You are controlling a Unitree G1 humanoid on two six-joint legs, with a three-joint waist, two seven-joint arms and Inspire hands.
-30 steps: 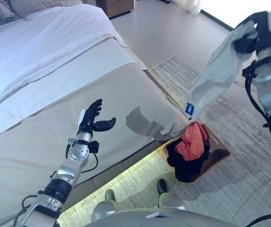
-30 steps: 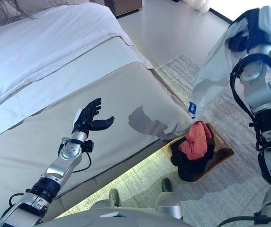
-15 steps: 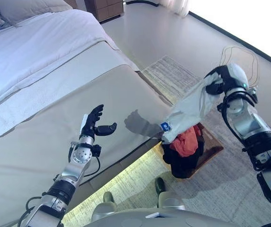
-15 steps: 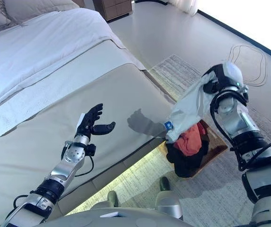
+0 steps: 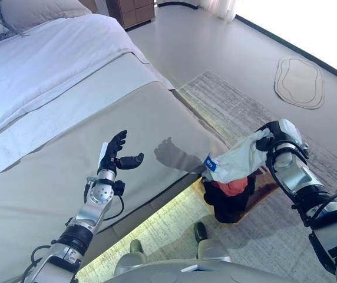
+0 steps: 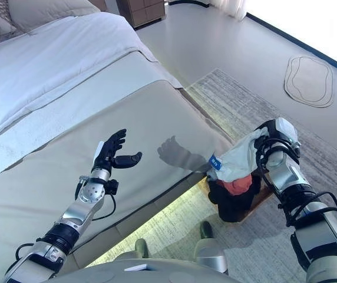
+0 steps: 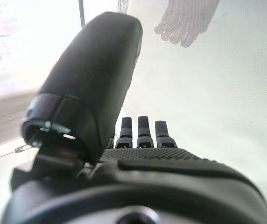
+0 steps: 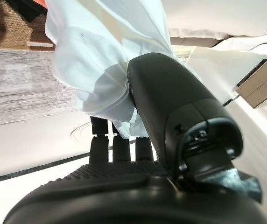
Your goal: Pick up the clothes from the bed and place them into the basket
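Note:
My right hand [image 5: 273,140] is shut on a white garment [image 5: 234,163] with a blue label, and holds it low over the woven basket [image 5: 267,186] on the rug beside the bed. The garment's lower part rests on the orange cloth [image 5: 233,187] and dark clothes [image 5: 224,203] in the basket. In the right wrist view the thumb [image 8: 171,98] pinches the white cloth [image 8: 96,70] against the fingers. My left hand [image 5: 116,154] is open and empty, raised a little above the beige bed cover [image 5: 68,159].
The bed has a white duvet [image 5: 50,65] and pillows [image 5: 33,10] at the far end. A grey patterned rug [image 5: 239,112] lies beside it, with a small oval mat [image 5: 299,82] on the floor beyond. A wooden cabinet [image 5: 134,9] stands at the back.
My right hand has come down from high up with the white garment, which now lies over the clothes in the basket. The left hand has kept its place.

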